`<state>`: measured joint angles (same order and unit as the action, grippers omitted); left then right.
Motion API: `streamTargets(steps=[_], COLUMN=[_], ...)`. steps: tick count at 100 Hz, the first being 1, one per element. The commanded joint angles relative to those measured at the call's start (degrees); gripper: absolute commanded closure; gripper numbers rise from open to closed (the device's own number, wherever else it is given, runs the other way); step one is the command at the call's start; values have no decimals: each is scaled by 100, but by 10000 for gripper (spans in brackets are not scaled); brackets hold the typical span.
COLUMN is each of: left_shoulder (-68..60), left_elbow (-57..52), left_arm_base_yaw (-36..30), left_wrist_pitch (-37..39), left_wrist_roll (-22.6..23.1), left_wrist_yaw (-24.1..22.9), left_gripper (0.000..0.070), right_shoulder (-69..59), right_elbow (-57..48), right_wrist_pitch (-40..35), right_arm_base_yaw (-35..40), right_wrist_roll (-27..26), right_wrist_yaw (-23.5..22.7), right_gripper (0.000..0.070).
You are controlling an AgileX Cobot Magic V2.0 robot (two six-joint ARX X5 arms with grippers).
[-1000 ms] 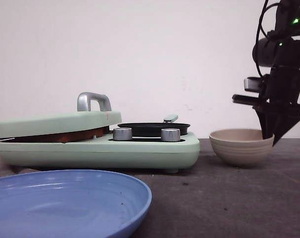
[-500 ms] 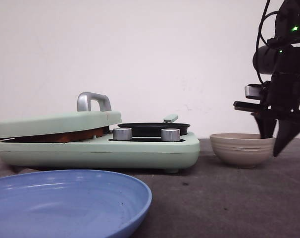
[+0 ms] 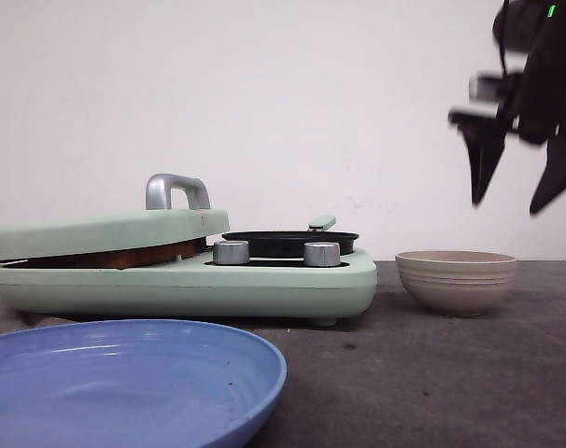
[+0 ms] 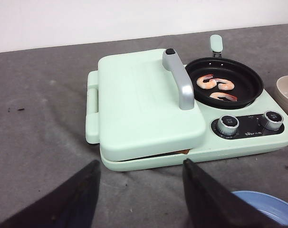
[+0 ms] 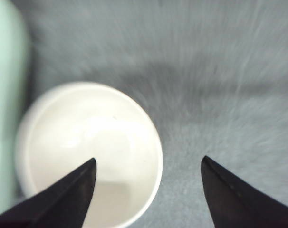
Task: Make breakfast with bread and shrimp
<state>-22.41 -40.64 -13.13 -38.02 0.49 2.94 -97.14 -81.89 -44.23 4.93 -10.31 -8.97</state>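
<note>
Right gripper [image 3: 516, 201] hangs wide and empty at the front view's upper right, above a beige ribbed bowl [image 3: 457, 279].
Left wrist view: three red-orange curled shrimp [image 4: 216, 87] lie in the mint-green cooker's [image 4: 148, 114] round black pan [image 4: 224, 88]; the left gripper [image 4: 140, 178] gapes wide, empty. Right wrist view: spread fingers [image 5: 63, 197] frame the blurred bowl [image 5: 87, 152].

You have a dark grey table [image 3: 432, 373] | on it: mint cooker [image 3: 185, 280] at left-centre, lid ajar | beige bowl [image 3: 457, 278] just right of it, apart | blue plate [image 3: 124, 378] nearest you, front left
</note>
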Motion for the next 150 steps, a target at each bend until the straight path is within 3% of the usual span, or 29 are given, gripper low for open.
streamTargets(steps=[1,15,27,35,56,61,69,72,100,124,150], left_shoulder=[-7,-7,-17,-70,-295,-352,-428,-459,-573,-463,90], left_elbow=[-42,-42,-42,-42,-42,-42,-42,-42,-42,-42,122], left_arm_base_yaw=[-2,-2,-2,-2,-2,-2,-2,-2,-2,-7,-7], left_wrist_pitch=[37,116,345,529,730,730,743,765,1132,1235,1464], left_wrist_roll=[13,0,-175,-350,-490,-490,-487,-490,-603,-737,-876], left_wrist_yaw=[4,4,4,4,4,4,4,4,114,640,632], left_gripper=[422,423,423,427,439,497,696,699,700,700,700], right_shoulder=[247,1003,1600,1943,2614,2739,2938,3012,3899,5357,7318], right_elbow=[-72,-72,-72,-72,-70,-70,-59,-52,363,2181,4586], right_wrist_pitch=[66,101,79,48,-111,-208,-350,-385,4,1209,1926], right_arm_base_yaw=[13,20,20,20,168,214,304,350,905,1491,1919], right_wrist_roll=[72,74,188,203,332,376,476,505,514,511,17], right_wrist_yaw=[-2,-98,-555,-758,-774,-769,-765,-761,-754,-702,236], right_gripper=[268,271,278,322,477,536,659,700,700,700,700])
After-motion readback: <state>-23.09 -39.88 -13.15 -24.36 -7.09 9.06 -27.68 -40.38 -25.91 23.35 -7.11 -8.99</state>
